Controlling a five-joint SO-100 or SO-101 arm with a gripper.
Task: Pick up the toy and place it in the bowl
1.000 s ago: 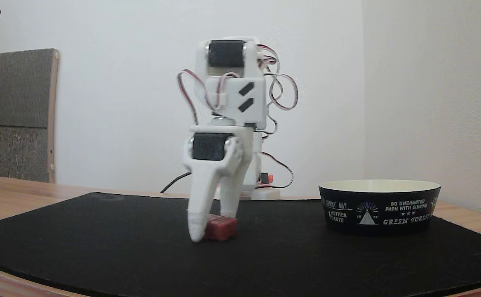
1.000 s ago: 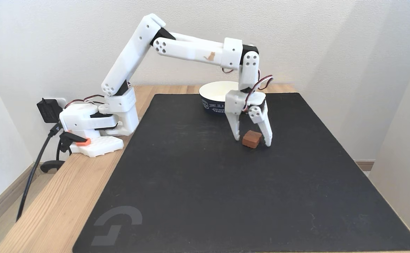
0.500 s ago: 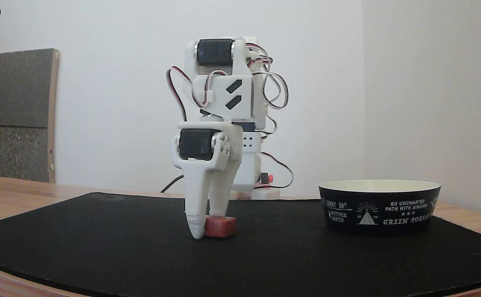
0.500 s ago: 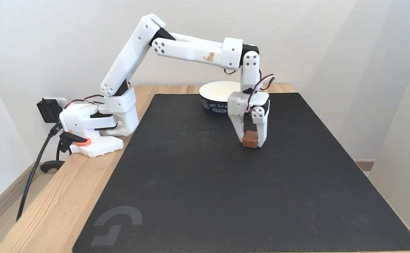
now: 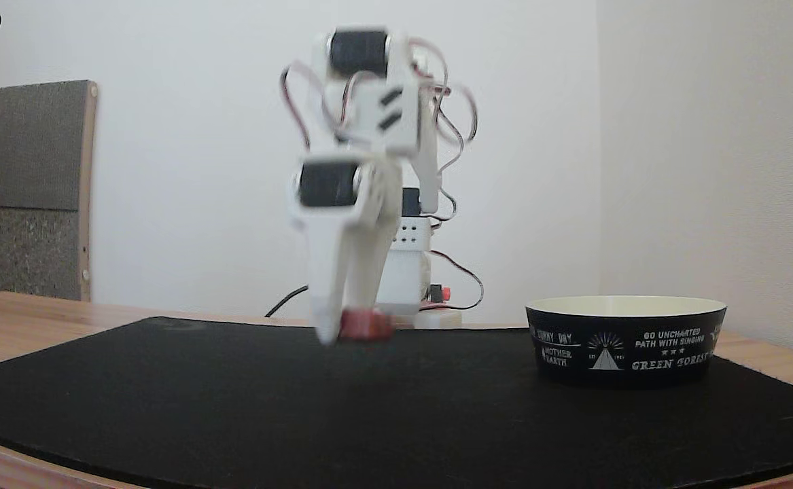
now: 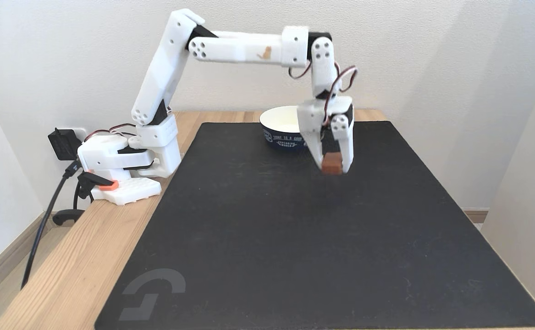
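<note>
Black and matte, the mat (image 6: 295, 256) covered most of the pale wooden table (image 6: 65, 256), a grey logo printed near its closest corner in a fixed view. Above the mat, clear of its surface, hung the toy (image 6: 332, 163): a small red-brown block with rounded edges, its faces dull and slightly blurred in both fixed views (image 5: 365, 324). It sat pinched at the very tips of the white plastic gripper (image 6: 334, 166), whose two tapered fingers pointed downward and stood narrowly set, closed against opposite sides of the block. In the low fixed view one finger (image 5: 328, 299) covered the toy's left end, and the rest of the block stuck out to the right, with a clear gap between it and the mat.

Farther back stood the bowl (image 6: 280, 123), wide, low and round, cream inside, black outside with white lettering; the low fixed view showed a tent emblem on its wall (image 5: 624, 350). It rested on the mat's far edge, behind the gripper and apart from it. The smooth white arm (image 6: 230, 48) arched over from its base (image 6: 125, 160) on the bare wood at the left, red and black wires looping at the wrist, with a plain pale wall behind
</note>
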